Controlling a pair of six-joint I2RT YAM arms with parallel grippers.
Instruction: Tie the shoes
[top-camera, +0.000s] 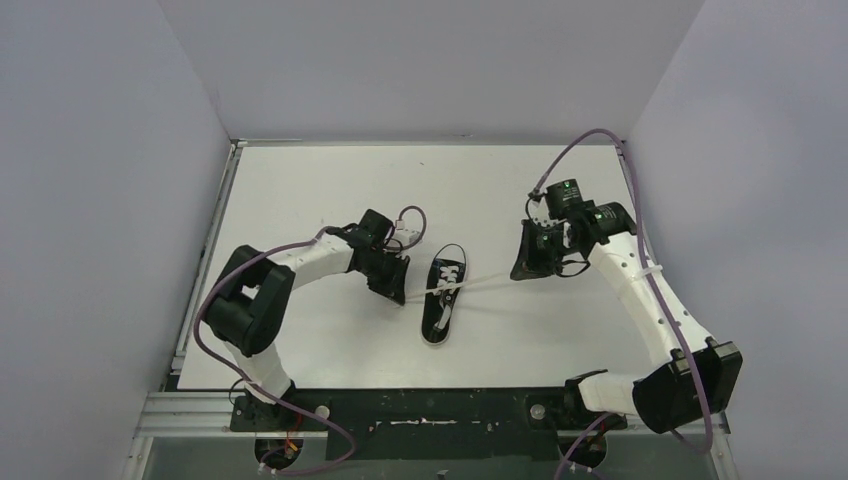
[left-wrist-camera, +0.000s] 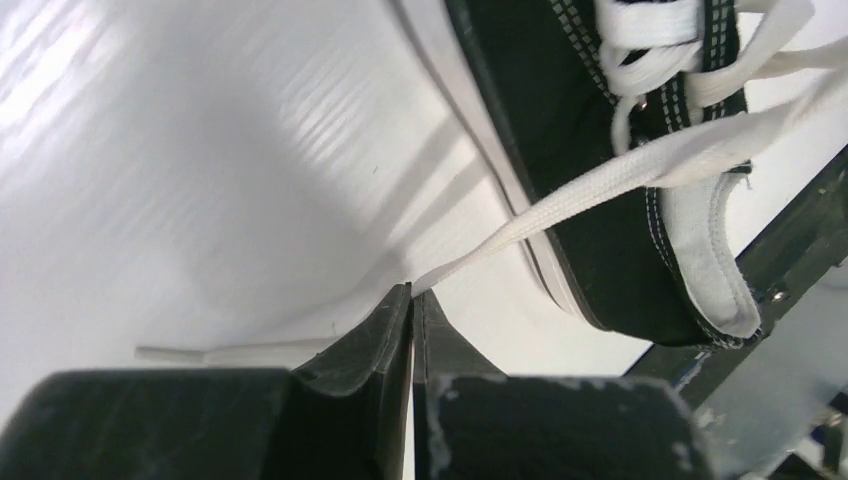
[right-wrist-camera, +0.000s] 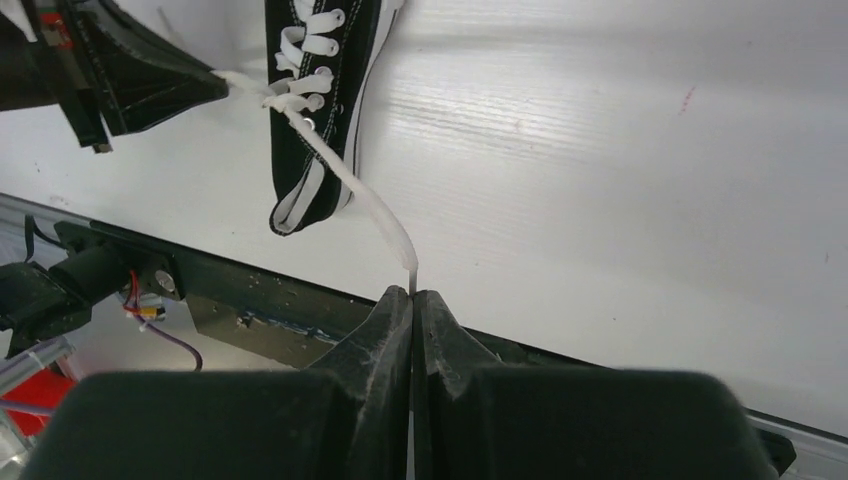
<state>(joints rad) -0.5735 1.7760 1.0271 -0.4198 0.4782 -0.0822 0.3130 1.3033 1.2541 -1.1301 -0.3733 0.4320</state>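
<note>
The black sneaker (top-camera: 441, 297) with white sole and laces lies mid-table, toe pointing away from the arms. It also shows in the left wrist view (left-wrist-camera: 580, 170) and the right wrist view (right-wrist-camera: 310, 120). My left gripper (top-camera: 399, 296) is just left of the shoe, shut on one white lace end (left-wrist-camera: 560, 200) drawn taut from the eyelets. My right gripper (top-camera: 519, 272) is to the shoe's right, shut on the other lace end (right-wrist-camera: 365, 205), also stretched taut. The two laces pull apart sideways across the shoe.
The white table (top-camera: 330, 190) is boxed in by grey walls at the left, back and right. A black base rail (top-camera: 420, 410) runs along the near edge. The left lace's free tail (left-wrist-camera: 230, 351) lies flat on the table.
</note>
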